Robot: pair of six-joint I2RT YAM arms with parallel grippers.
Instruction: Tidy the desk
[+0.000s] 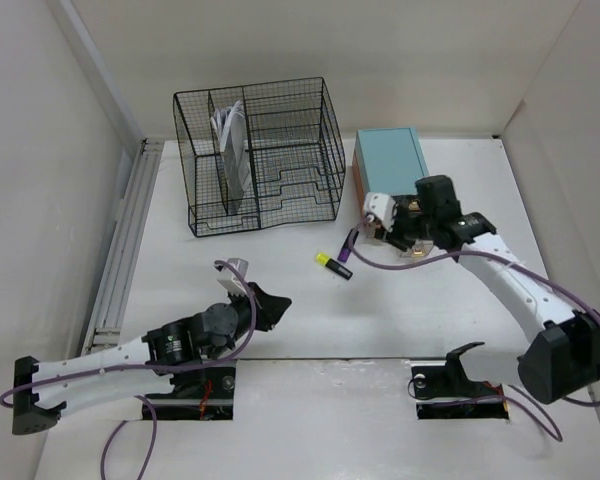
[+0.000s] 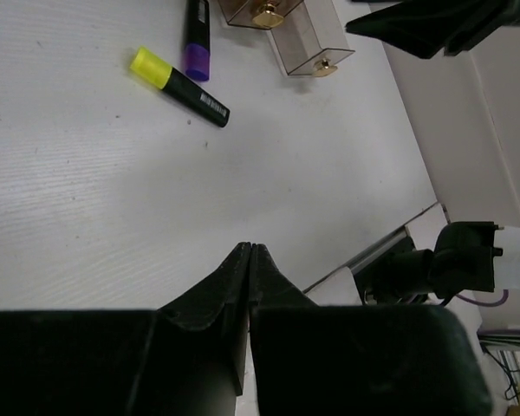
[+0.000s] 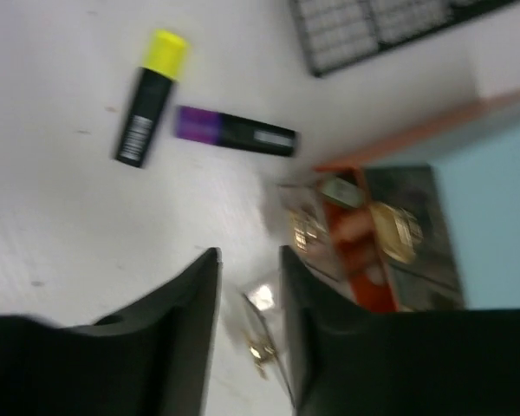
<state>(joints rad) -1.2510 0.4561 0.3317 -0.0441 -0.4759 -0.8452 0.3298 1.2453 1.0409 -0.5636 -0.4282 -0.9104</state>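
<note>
My right gripper (image 3: 245, 256) is hanging unclenched, grasping nothing, over the large flat white matte desk (image 3: 61, 217). Ahead of it, a yellow-capped black highlighter (image 3: 147, 95) and a purple-capped black marker (image 3: 234, 130) are lying. My left gripper (image 2: 247, 250) is hovering clenched, empty, above that desk.

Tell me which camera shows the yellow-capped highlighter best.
The left wrist view: the yellow-capped highlighter lies whole and sharp on the desk, its printed label visible. The right wrist view also shows it whole, but blurred. The top view shows it only small, next to the purple-capped marker.
</note>
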